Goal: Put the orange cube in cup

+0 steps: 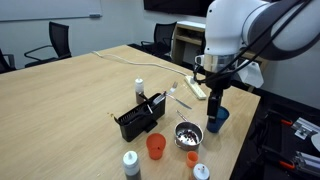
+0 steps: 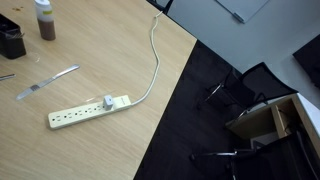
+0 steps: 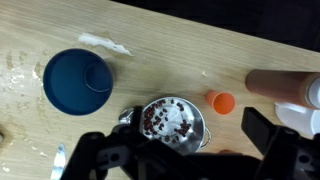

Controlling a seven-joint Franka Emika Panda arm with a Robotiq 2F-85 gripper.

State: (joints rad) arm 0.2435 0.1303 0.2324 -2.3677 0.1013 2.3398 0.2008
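Hanging arm: in an exterior view the white robot arm (image 1: 240, 35) comes down over the far corner of the wooden table (image 1: 70, 110). Its gripper (image 1: 215, 103) is near the dark blue cup (image 1: 217, 119). They do not touch.
Orange cube: the orange cube lies on the table top just beside the metal bowl (image 1: 187, 133), on the side toward the camera and clear of the gripper.
Cup: the orange-red cup (image 1: 155, 146) stands upright near the bowl, in front of the black organizer (image 1: 140, 120). The cube is outside it.
Bottles: a grey-capped bottle (image 1: 131, 162) and a white-capped bottle (image 1: 201, 171) stand near the front edge.
Power strip: in an exterior view the white power strip (image 2: 90, 112) lies flat, and its cord (image 2: 155, 60) runs toward the table edge.
Knife: the knife (image 2: 45, 82) lies near the strip without touching it.
Dark bottle: a brown bottle (image 2: 44, 18) stands at the top left.
End effector: in the wrist view the dark fingers (image 3: 100, 155) stand wide apart at the bottom of the frame and grip nothing.
Wrist layout: the blue cup is at the upper left, seen from above. The bowl, holding reddish-brown bits, is at centre. The cube sits on bare wood just right of the bowl, between it and a brown tube (image 3: 280, 85) at the right edge.
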